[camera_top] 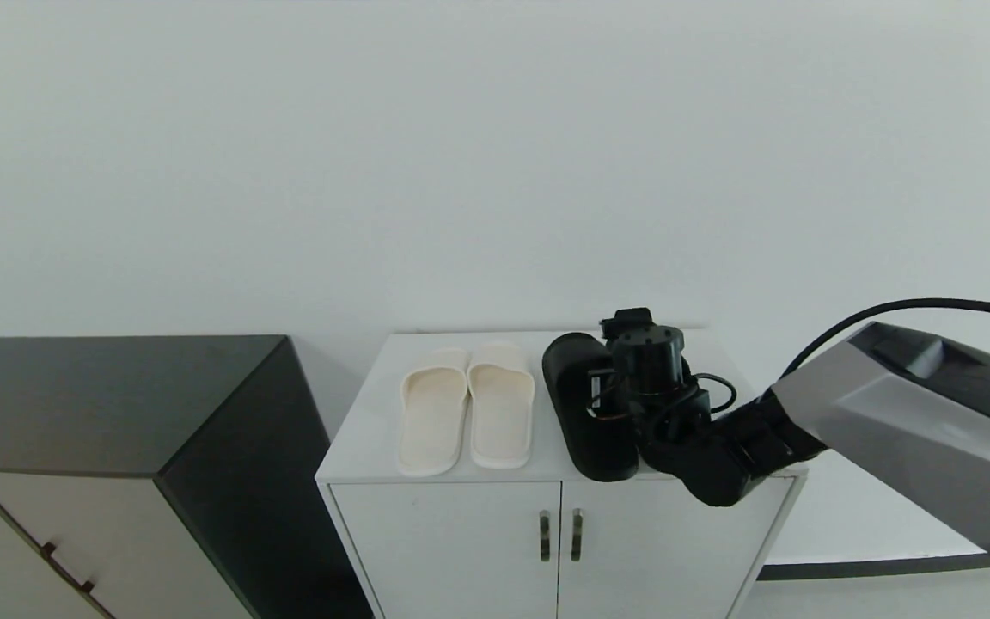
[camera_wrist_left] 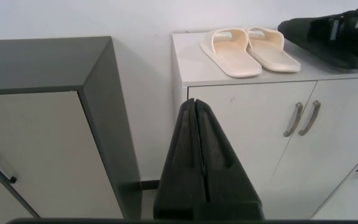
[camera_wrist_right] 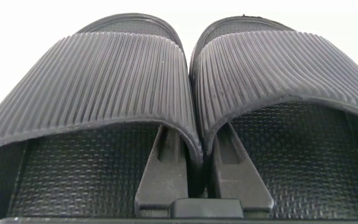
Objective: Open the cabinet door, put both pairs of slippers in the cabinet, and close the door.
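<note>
A pair of black ribbed slippers (camera_wrist_right: 129,87) lies on top of the white cabinet (camera_top: 357,447), at its right side. My right gripper (camera_wrist_right: 196,146) has one finger inside each slipper and is shut on their touching inner walls. The head view has the black slippers (camera_top: 585,404) partly behind my right wrist (camera_top: 658,387). A cream pair of slippers (camera_top: 465,408) lies side by side to their left. Both cabinet doors (camera_top: 461,550) are closed, with two handles (camera_top: 560,535) at the middle. My left gripper (camera_wrist_left: 196,106) is shut and empty, held about level in front of the cabinet.
A dark grey cabinet (camera_top: 117,404) with pale drawer fronts stands close to the left of the white one, leaving a narrow gap. A plain white wall runs behind both. Bare floor lies to the right of the white cabinet.
</note>
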{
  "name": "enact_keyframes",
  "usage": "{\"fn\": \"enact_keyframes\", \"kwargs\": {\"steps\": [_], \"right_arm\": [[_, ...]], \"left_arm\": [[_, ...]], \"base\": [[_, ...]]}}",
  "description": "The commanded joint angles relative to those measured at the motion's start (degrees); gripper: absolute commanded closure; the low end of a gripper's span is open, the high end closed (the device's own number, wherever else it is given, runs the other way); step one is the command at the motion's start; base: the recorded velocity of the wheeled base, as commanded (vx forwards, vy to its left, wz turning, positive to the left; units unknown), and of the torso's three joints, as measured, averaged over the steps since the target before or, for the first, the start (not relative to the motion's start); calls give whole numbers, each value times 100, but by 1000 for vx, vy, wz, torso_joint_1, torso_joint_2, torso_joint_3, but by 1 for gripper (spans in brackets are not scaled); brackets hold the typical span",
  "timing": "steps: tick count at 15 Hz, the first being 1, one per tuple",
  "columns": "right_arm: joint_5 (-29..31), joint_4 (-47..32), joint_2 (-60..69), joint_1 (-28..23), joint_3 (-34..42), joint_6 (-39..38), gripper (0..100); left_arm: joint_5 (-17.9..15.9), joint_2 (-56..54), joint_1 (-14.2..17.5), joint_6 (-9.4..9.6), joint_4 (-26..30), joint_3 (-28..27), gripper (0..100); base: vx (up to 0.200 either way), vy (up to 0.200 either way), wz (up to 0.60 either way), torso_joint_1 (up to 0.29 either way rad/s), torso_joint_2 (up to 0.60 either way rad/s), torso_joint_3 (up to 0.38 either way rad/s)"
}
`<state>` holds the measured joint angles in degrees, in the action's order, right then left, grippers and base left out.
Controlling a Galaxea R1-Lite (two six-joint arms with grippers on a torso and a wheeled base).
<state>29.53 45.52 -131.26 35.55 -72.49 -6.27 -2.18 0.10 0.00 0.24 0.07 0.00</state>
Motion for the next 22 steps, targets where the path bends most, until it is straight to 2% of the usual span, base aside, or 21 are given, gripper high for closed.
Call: {"fn": "enact_keyframes", "kwargs": {"steps": [1, 2, 4, 7, 9, 16, 22], "right_arm": [[-386, 379, 1216, 356, 1377, 196, 100], [-474, 414, 1673, 620, 2010, 231, 100], [-782, 440, 2166, 919, 2546, 214, 100], [-1863, 431, 2974, 1095, 3592, 170, 100], [-2601, 414, 3291, 1086, 4005, 170, 100], [-2742, 440, 3299, 1068, 4093, 170, 100], [-2733, 440, 3273, 998, 4199, 178, 100]], "left_arm": [[-2, 8, 0, 2, 1, 0, 100], [-2, 8, 0, 2, 1, 0, 100], [-2, 8, 0, 2, 1, 0, 100], [-2, 8, 0, 11, 1, 0, 100], [-2, 8, 0, 11, 1, 0, 100], [-2, 8, 0, 20, 1, 0, 100], [7, 8, 0, -7, 1, 0, 100]], "base": [[0, 0, 0, 0, 0, 0], [0, 0, 0, 0, 0, 0], [0, 0, 0, 0, 0, 0], [0, 0, 0, 0, 0, 0], [0, 0, 0, 0, 0, 0], [0, 0, 0, 0, 0, 0], [-200, 0, 0, 4, 3, 6]]}}
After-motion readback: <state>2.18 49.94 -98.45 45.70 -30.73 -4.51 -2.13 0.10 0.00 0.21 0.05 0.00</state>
